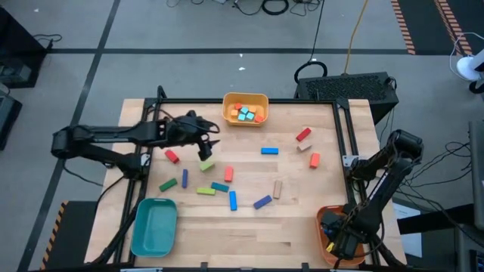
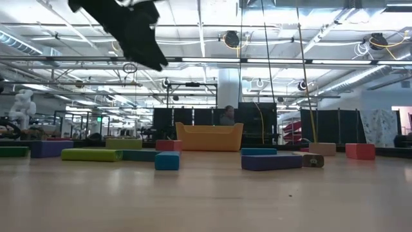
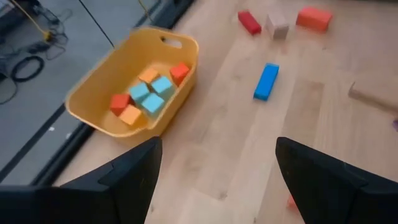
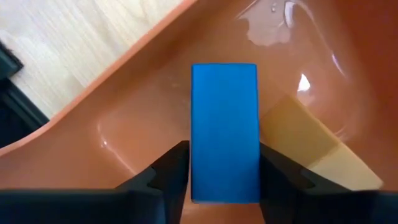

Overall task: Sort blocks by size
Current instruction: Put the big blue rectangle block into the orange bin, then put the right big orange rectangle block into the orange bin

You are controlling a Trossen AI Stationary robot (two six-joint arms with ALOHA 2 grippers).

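Several painted blocks lie scattered flat on the wooden table [image 1: 302, 227], among them a green brick [image 1: 206, 165], a red one [image 1: 172, 156] and a blue one [image 1: 269, 150]. My left gripper [image 1: 206, 147] [image 3: 214, 180] hangs open and empty above the green brick, facing the yellow tray [image 3: 93, 112], which holds small orange and teal cubes [image 3: 149, 93]. My right gripper [image 1: 333, 236] [image 4: 224, 186] reaches down into the orange tray [image 4: 81, 99] at the near right corner and is shut on a blue brick [image 4: 224, 124]. A yellow block [image 4: 317, 149] lies in that tray beside it. My right gripper pinches the blue brick by its two long sides [image 4: 194, 168] between its two fingers, at the end nearest the wrist. The fingers lie along the brick and point down into the orange tray. Whether the brick rests on the tray's floor I cannot tell.
A teal tray [image 1: 154, 225] stands at the near left corner. More blocks lie at the right: red [image 1: 303, 134], tan [image 1: 305, 147], orange [image 1: 314, 159]. A black frame [image 1: 336, 128] runs along the table's far and right edges. Bare wood lies along the near middle.
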